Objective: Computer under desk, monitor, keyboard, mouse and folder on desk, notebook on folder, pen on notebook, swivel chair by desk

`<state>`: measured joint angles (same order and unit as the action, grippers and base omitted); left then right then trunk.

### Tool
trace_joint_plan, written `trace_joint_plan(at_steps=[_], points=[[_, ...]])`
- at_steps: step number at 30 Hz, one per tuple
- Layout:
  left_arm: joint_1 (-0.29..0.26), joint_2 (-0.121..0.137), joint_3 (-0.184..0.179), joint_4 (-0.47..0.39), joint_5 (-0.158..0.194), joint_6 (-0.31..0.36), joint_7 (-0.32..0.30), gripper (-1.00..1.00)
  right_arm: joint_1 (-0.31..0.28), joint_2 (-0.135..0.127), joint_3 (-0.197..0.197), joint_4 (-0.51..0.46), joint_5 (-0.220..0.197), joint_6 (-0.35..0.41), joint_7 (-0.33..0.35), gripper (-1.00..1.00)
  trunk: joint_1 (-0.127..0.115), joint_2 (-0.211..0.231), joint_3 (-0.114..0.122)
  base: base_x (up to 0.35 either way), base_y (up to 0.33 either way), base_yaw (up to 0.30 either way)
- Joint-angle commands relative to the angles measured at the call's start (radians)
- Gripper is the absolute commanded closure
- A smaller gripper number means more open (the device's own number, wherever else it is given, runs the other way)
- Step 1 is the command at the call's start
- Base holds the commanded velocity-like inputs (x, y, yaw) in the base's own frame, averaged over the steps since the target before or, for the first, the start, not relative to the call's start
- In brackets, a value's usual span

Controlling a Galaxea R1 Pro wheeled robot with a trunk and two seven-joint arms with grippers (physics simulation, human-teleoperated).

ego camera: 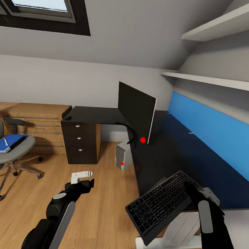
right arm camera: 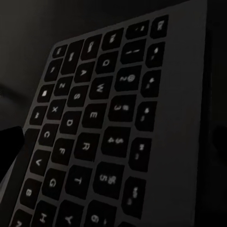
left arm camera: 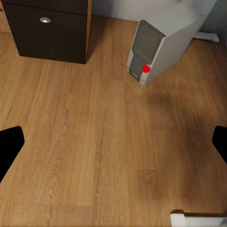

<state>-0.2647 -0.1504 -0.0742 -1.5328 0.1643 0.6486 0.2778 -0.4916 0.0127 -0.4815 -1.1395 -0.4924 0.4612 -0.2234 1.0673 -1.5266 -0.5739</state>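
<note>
Nearest the robot, the right tool (ego camera: 194, 193) is clamped on one end of the keyboard (ego camera: 159, 205), which it holds tilted in the air over the near edge of the black tabletop (ego camera: 163, 158), part of it hanging out above the wooden floor (ego camera: 93, 220); in the right wrist view the keys (right arm camera: 104, 137) sit close and dark. The left tool (ego camera: 85, 183) hangs empty over the floor with its fingers (left arm camera: 9, 146) spread wide, holding nothing. A little farther, the computer (ego camera: 121, 156) stands on the floor at the tabletop's inner corner, seemingly tucked beneath it, so that part looks settled. Above it the monitor (ego camera: 136, 112) stands upright on the tabletop, also as asked. Off to the left, well apart from the tabletop, the swivel chair (ego camera: 5, 144) carries the blue folder (ego camera: 5, 143) with a dark notebook (ego camera: 12, 142) and a thin white pen (ego camera: 6, 141) lying on it. So, judging by this, the keyboard is about to be set beside the monitor, while the mouse, the folder stack and moving the chair all remain to do
</note>
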Motion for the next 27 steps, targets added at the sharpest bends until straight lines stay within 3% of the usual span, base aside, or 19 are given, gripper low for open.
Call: trace_joint_plan(at_steps=[1,13,27], points=[[-0.001,0.000,-0.001,-0.001,0.011,0.003,0.009,-1.00,-0.001,0.001,-0.002,-0.002,-0.011,0.004,-0.007,-1.00,0.000,-0.001,-0.001,0.001,0.000,0.005],[-0.001,0.000,-0.001,-0.001,0.011,0.003,0.009,-1.00,-0.001,0.001,-0.002,-0.002,-0.011,0.004,-0.007,-1.00,0.000,-0.001,-0.011,0.000,0.000,0.140],[-0.001,0.000,-0.003,0.000,0.011,0.003,0.009,-1.00,-0.001,0.001,-0.002,-0.003,-0.011,0.004,-0.007,-1.00,0.000,-0.001,-0.015,0.000,0.000,0.034]])
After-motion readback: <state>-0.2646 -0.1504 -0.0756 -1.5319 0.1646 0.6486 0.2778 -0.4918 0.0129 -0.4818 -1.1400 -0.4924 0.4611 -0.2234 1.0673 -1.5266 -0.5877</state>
